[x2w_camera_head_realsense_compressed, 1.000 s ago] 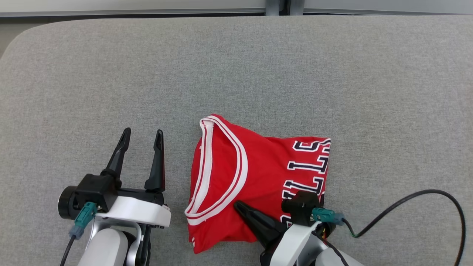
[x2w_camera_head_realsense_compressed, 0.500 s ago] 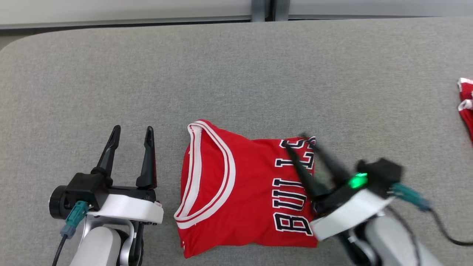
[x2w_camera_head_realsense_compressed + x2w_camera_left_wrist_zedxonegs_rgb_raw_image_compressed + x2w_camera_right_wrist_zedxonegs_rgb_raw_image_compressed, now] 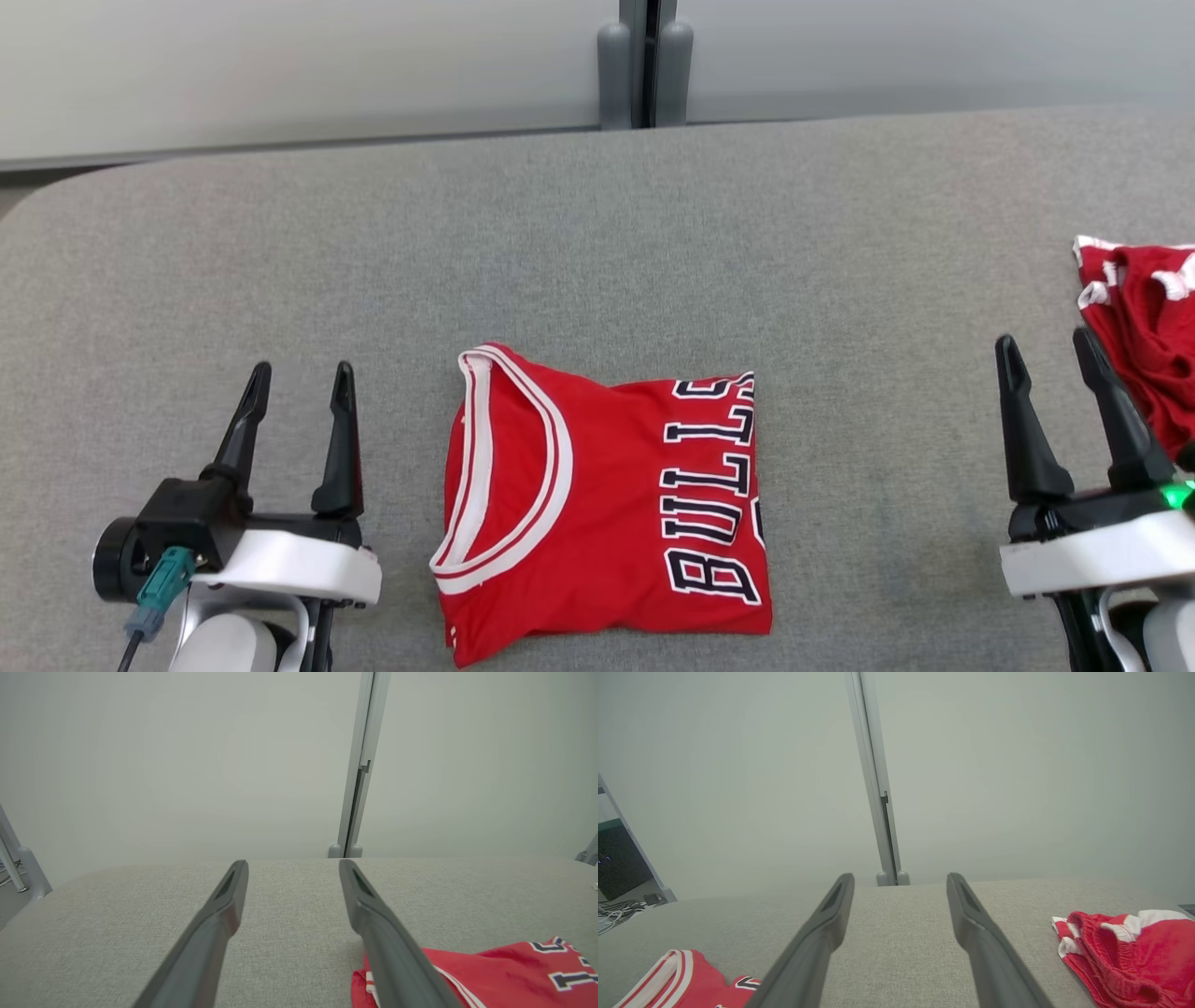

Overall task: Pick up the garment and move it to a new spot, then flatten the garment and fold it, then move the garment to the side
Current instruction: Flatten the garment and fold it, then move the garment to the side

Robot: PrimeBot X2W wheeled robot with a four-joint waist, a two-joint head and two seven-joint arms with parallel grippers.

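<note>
Holding my left pincer [image 3: 302, 373] and right pincer [image 3: 1044, 341] wide, empty; jersey [image 3: 597, 504] is lying between them, nearer the left.

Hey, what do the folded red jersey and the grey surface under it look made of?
The folded red jersey: probably thin synthetic knit, smooth, faint sheen, soft creases. The grey surface: matte woven upholstery-like fabric, speckled weave visible; any padding underneath is a guess.

The right hand [image 3: 1043, 338], a second ago shut over the middle of the jersey [image 3: 597, 504], has spread its fingers and swung clear to the right, beside crumpled red shorts [image 3: 1144, 308].
</note>
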